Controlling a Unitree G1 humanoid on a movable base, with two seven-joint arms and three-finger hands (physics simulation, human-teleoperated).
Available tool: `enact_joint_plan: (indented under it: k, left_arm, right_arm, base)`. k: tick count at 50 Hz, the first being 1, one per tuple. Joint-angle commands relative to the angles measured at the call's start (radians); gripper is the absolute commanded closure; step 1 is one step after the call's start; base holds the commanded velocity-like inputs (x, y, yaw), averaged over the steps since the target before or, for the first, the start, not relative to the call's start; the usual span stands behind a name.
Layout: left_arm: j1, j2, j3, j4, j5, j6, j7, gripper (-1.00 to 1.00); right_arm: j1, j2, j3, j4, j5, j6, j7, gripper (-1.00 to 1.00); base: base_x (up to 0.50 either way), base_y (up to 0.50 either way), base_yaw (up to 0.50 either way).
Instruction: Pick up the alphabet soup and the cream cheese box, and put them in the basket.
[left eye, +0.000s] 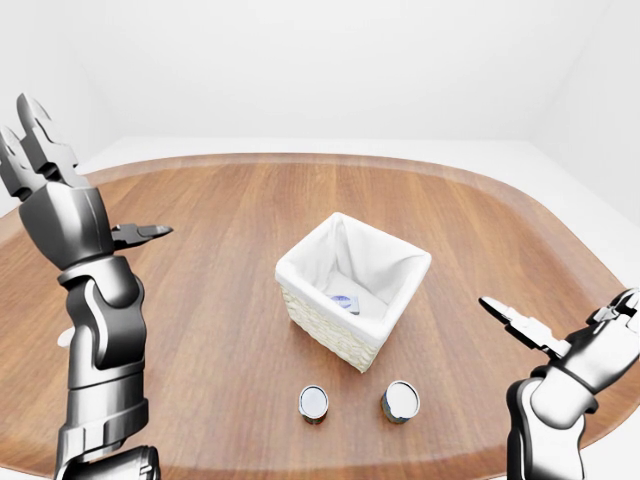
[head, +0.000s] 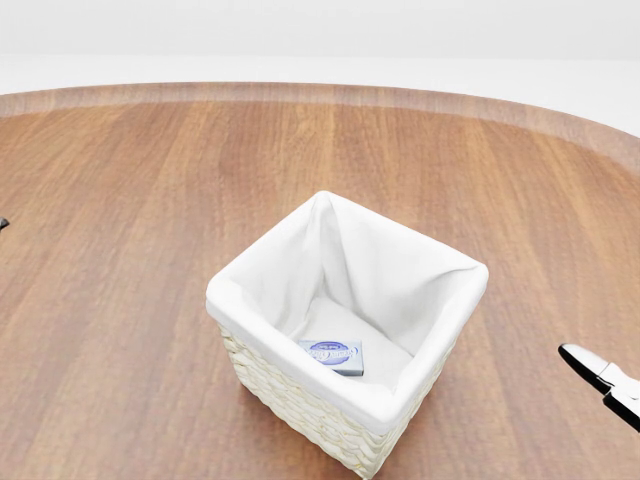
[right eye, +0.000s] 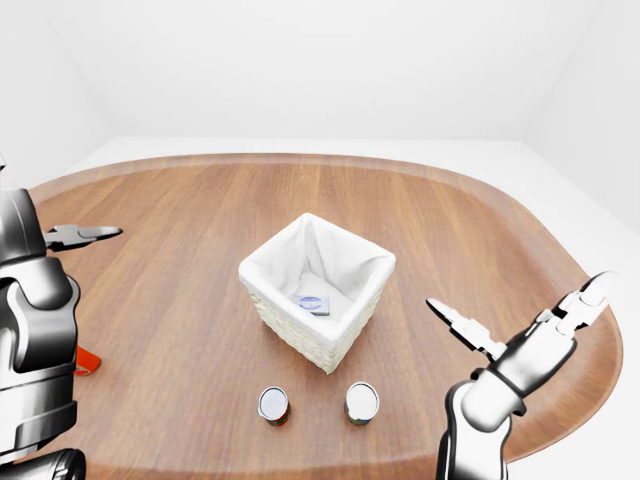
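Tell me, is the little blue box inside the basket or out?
Inside. The cream cheese box lies flat on the white lining at the bottom of the basket.

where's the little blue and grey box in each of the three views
Left-eye view: the small blue and grey box lies on the liner inside the white-lined wicker basket, right of centre.
Head view: low centre, on the basket floor, near the basket's lower wall.
Right-eye view: just left of centre, inside the basket.
Shared landmark: the basket itself.
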Motion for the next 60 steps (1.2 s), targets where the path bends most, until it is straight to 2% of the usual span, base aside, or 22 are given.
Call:
enact_joint_plan:
  k: [1,6,13,16,17,19,20,22,26,28,30,32,36,38,41,46,47,49,51,55,57,60]
  left_arm:
    - [-0.003,-0.003,0.009,-0.015,-0.001,0.0,-0.002,-1.0]
    - [-0.007,-0.001,0.009,-0.002,-0.006,0.0,0.014,-1.0]
    - [-0.003,-0.003,0.008,-0.001,-0.019,0.0,0.006,-1.0]
    - [-0.003,-0.002,0.007,-0.005,-0.015,0.0,-0.001,-1.0]
    - [-0.003,-0.001,0.004,0.001,-0.011,0.0,0.001,-1.0]
    - [-0.004,-0.002,0.001,0.017,-0.005,0.0,0.013,-1.0]
    - [-0.004,-0.002,0.0,0.018,-0.003,0.0,0.014,-1.0]
    - [-0.006,-0.003,0.006,0.006,-0.012,0.0,-0.002,-1.0]
    - [-0.011,0.001,0.006,0.016,-0.018,0.0,0.006,-1.0]
    - [-0.012,0.001,0.004,0.025,-0.02,0.0,0.009,-1.0]
    - [-0.014,0.002,0.005,0.024,-0.023,0.0,0.006,-1.0]
    - [-0.014,0.003,0.007,0.025,-0.028,0.0,0.006,-1.0]
    - [-0.02,0.007,0.01,0.034,-0.058,0.0,-0.006,-1.0]
    - [-0.02,0.007,0.009,0.034,-0.06,0.0,-0.005,-1.0]
    - [-0.019,0.007,0.007,0.036,-0.058,0.0,-0.001,-1.0]
    - [-0.02,0.008,0.005,0.038,-0.057,0.0,-0.005,-1.0]
    - [-0.022,0.008,0.006,0.038,-0.057,0.0,-0.005,-1.0]
    - [-0.035,0.013,0.008,0.057,-0.062,0.0,-0.002,-1.0]
    - [-0.032,0.013,0.006,0.047,-0.062,0.0,-0.006,-1.0]
    - [-0.028,0.011,0.005,0.041,-0.058,0.0,-0.008,-1.0]
    - [-0.031,0.011,0.003,0.055,-0.059,0.0,-0.001,-1.0]
    - [-0.024,0.01,0.003,0.039,-0.054,0.0,-0.003,-1.0]
  right_arm:
    - [0.003,0.003,0.0,-0.011,-0.001,0.006,0.0,-1.0]
    - [0.005,0.004,-0.008,-0.01,0.0,-0.008,0.0,-1.0]
    - [0.008,0.007,-0.031,-0.038,0.038,0.028,0.0,-1.0]
    - [0.013,0.011,-0.039,-0.062,0.064,0.049,0.0,-1.0]
    - [0.015,0.014,-0.04,-0.081,0.084,0.077,0.0,-1.0]
    - [0.016,0.017,-0.044,-0.09,0.091,0.084,0.0,-1.0]
    - [0.018,0.021,-0.039,-0.101,0.105,0.11,0.0,-1.0]
    - [0.026,0.025,-0.036,-0.118,0.105,0.117,0.0,-1.0]
    - [0.057,0.04,-0.018,-0.135,0.073,0.107,0.0,-1.0]
    - [0.077,0.047,0.011,-0.123,0.008,0.054,0.0,-1.0]
    - [0.083,0.061,0.016,-0.147,0.015,0.069,0.0,-1.0]
    - [0.093,0.067,0.019,-0.154,0.013,0.063,0.0,-1.0]
    - [0.123,0.078,0.047,-0.154,-0.038,0.023,0.0,-1.0]
    - [0.138,0.091,0.052,-0.189,-0.03,0.045,0.0,-1.0]
    - [0.149,0.1,0.052,-0.203,-0.018,0.053,0.0,-1.0]
    - [0.173,0.113,0.066,-0.274,-0.01,0.107,0.0,-1.0]
    - [0.182,0.114,0.073,-0.265,-0.019,0.086,0.0,-1.0]
    - [0.209,0.128,0.089,-0.291,-0.036,0.095,0.019,-1.0]
    - [0.229,0.136,0.102,-0.3,-0.051,0.081,0.031,-1.0]
    - [0.266,0.148,0.134,-0.337,-0.014,0.098,0.091,-1.0]
    - [0.29,0.153,0.154,-0.327,-0.035,0.063,0.09,-1.0]
    - [0.313,0.153,0.17,-0.324,-0.041,0.047,0.098,-1.0]
  base:
    - [0.0,0.0,0.0]
    - [0.0,0.0,0.0]
    - [0.0,0.0,0.0]
    - [0.0,0.0,0.0]
    - [0.0,0.0,0.0]
    - [0.0,0.0,0.0]
    - [0.0,0.0,0.0]
    - [0.0,0.0,0.0]
    - [0.0,0.0,0.0]
    - [0.0,0.0,0.0]
    - [0.0,0.0,0.0]
    - [0.0,0.0,0.0]
    - [0.0,0.0,0.0]
    - [0.0,0.0,0.0]
    - [0.0,0.0,0.0]
    - [0.0,0.0,0.0]
    - [0.0,0.0,0.0]
    - [0.0,0.0,0.0]
    - [0.0,0.0,0.0]
    - [0.0,0.0,0.0]
    - [0.0,0.0,0.0]
    - [0.0,0.0,0.0]
